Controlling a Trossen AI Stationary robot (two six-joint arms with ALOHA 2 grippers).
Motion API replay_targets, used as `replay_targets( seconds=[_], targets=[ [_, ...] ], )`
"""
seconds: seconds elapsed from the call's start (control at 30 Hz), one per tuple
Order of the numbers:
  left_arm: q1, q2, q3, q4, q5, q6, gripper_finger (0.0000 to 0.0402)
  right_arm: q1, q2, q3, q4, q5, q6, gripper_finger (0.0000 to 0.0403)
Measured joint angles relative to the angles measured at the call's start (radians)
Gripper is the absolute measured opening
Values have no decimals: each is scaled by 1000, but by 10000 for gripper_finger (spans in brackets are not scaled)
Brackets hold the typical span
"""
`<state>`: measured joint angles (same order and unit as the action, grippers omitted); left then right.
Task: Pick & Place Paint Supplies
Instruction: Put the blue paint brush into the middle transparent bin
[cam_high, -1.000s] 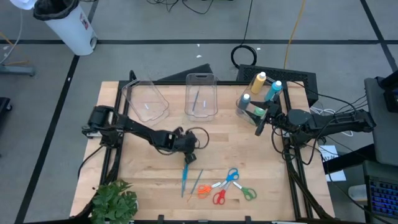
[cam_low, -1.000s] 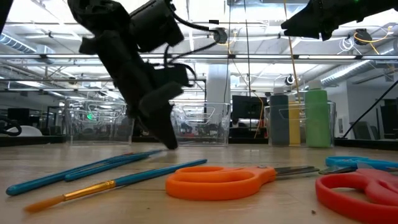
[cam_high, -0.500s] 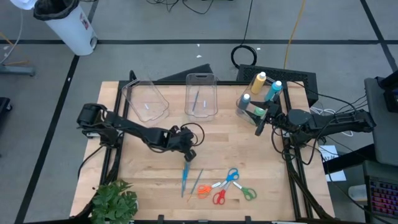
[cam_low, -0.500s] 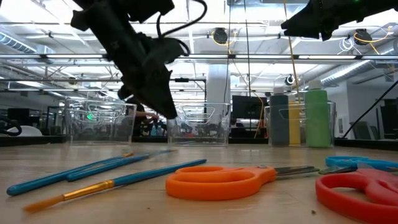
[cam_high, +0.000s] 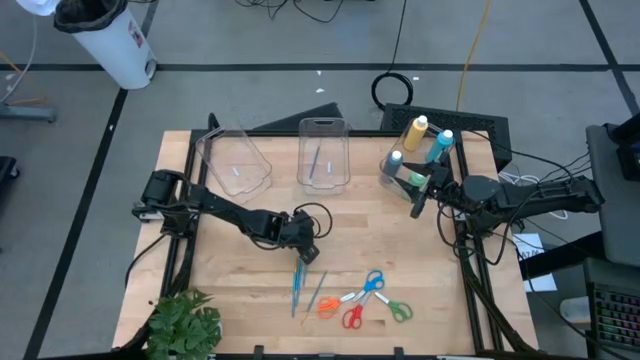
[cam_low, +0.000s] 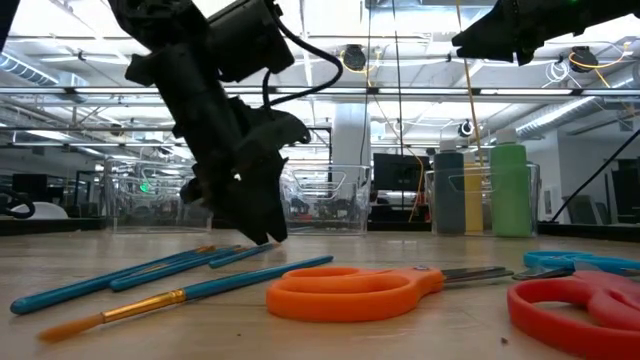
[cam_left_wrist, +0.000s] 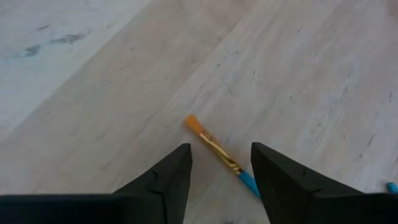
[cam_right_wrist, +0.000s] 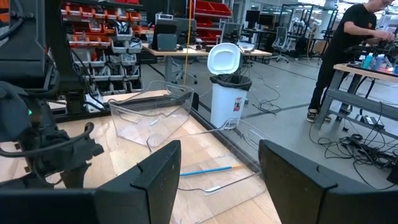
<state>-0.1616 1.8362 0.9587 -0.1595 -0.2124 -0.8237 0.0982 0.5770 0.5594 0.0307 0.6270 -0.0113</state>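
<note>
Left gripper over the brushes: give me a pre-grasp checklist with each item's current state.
1. Left gripper fingers open: ok.
2. Brush lies between the fingertips in the left wrist view: ok.
3. Fingertips down at table level: cannot tell; the low view shows them close above it.
4. Neighbouring brushes far enough away to avoid a double pick: cannot tell.
5. Middle bin reachable and unobstructed: ok.
6. Right gripper parked by the paint bottles, away from the grasp: ok.

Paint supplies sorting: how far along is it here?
Done: the paint bottles stand in the right bin, and one brush lies in the middle bin. In hand: the left gripper, fingers open, is low over a table brush. Left: other brushes, the scissors. The right gripper waits.
</note>
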Motion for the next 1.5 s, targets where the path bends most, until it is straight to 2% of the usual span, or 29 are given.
replay_targets(
  seconds=[0.13, 0.27, 0.4, 0.6, 0.67, 1.2, 1.5],
  targets=[
    [-2, 13, 2, 6, -29, -20, 177, 0, 0, 0, -3, 0, 6, 210],
    [-2, 15, 2, 5, -48, -23, 157, 0, 0, 0, -4, 0, 6, 210],
    [-1, 16, 2, -1, -55, -18, 112, 0, 0, 0, -3, 0, 2, 210],
    [0, 17, 1, -2, -68, -18, 21, 0, 0, 0, -5, 0, 6, 210],
    [0, 20, 1, 9, -76, -17, 8, 0, 0, 0, -4, 0, 7, 210],
    [15, 59, 1, 123, -77, 94, 3, 0, 1, 0, -5, 0, 4, 210],
    [9, -80, 0, 182, -79, 211, 2, 0, 1, 0, -5, 0, 3, 210]
  ],
)
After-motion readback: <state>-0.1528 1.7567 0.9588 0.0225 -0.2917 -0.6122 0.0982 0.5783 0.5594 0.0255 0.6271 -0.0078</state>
